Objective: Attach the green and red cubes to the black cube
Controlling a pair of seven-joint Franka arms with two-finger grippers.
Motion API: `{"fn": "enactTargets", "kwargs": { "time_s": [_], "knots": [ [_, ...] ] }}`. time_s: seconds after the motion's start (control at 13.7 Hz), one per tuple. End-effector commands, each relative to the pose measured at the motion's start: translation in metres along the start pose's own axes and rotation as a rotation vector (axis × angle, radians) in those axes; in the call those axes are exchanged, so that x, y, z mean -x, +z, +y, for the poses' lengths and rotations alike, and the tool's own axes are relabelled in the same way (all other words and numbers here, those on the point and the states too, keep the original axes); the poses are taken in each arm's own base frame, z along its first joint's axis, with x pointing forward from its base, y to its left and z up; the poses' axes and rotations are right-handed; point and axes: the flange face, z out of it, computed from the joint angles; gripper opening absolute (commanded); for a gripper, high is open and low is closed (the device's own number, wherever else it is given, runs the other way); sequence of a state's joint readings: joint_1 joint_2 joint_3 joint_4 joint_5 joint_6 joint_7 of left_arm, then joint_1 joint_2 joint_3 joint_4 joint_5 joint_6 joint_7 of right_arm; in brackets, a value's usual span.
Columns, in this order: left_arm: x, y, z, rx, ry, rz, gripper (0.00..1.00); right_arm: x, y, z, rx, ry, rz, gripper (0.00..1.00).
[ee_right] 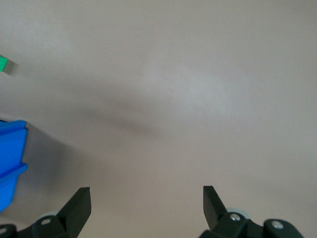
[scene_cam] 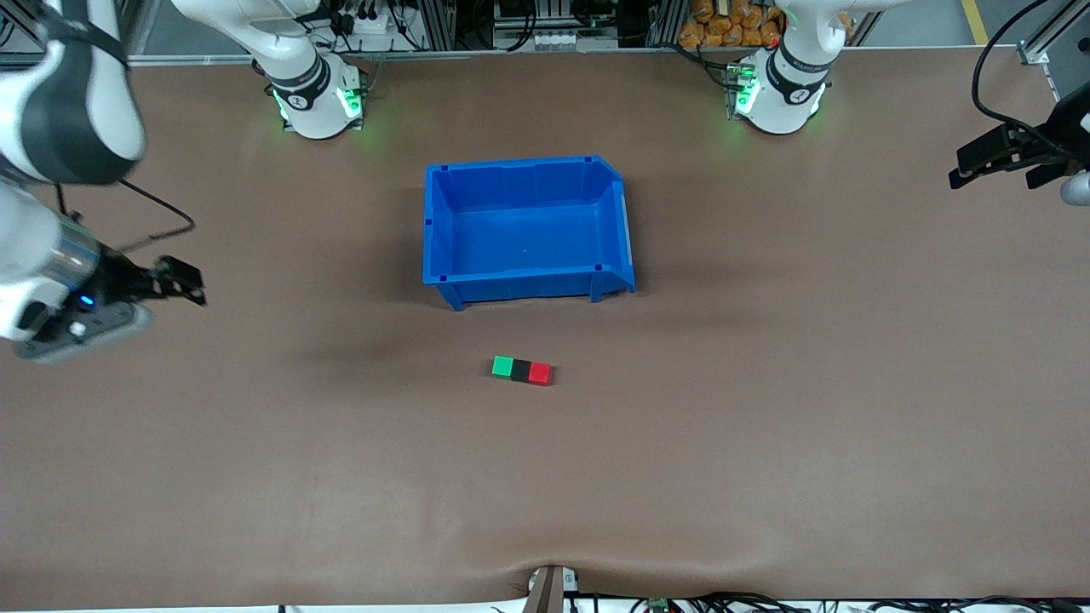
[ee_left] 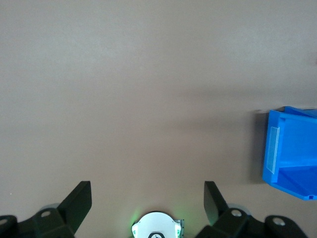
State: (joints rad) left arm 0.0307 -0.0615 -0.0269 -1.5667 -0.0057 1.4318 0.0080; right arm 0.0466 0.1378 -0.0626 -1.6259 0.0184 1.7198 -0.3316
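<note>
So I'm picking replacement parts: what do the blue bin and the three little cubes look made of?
Blue bin: likely moulded plastic, with a slight sheen and ribbed walls. Green cube, black cube and red cube: solid-colour blocks joined in a row, matte-looking; plastic or painted wood, can't tell.

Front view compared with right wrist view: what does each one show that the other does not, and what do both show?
Only the front view shows the black cube, the red cube, the left end effector and the whole bin. Only the right wrist view shows the right end effector from close by, its fingers open over bare table. Both show the green cube, part of the bin and the table.
</note>
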Motion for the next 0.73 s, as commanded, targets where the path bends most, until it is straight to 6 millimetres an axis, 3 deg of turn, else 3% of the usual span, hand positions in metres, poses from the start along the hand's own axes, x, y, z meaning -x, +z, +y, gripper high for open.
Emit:
{"fn": "enactTargets", "kwargs": {
  "time_s": [0.0,0.37,0.66],
  "knots": [
    [-0.002,-0.005,0.003,0.015,-0.008,0.011,1.00,0.036,-0.024,0.003,-0.037,0.144,-0.020,1.00],
    [-0.005,-0.005,0.003,0.016,-0.008,0.011,1.00,0.067,-0.059,0.001,-0.048,0.385,-0.070,1.00],
    [-0.006,-0.004,0.003,0.017,-0.008,0.007,1.00,0.081,-0.072,-0.004,-0.042,0.430,-0.089,1.00]
  ]
}}
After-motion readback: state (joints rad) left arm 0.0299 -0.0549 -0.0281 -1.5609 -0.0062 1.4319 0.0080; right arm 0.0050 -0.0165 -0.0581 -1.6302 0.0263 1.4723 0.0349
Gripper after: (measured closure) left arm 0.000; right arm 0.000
